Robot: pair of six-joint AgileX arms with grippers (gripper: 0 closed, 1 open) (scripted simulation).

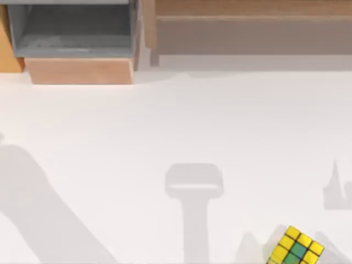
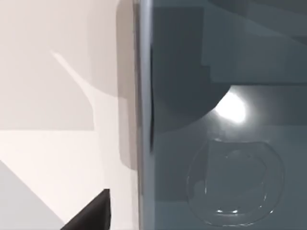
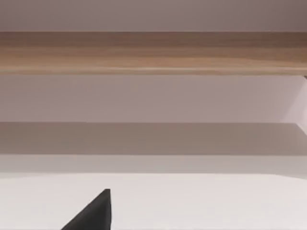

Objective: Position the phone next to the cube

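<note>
top view: the cube (image 1: 295,247) sits on the white table (image 1: 165,126) near the bottom right edge, with nothing beside it, so i judge the placing not yet done; left wrist view: a dark slate slab, apparently the phone (image 2: 225,134), looms very close, one dark fingertip (image 2: 93,213) beside it; whether the left gripper grips it i cannot tell; right wrist view: a wooden shelf (image 3: 153,52) ahead over bare table, the right gripper's state likewise unclear.
</note>
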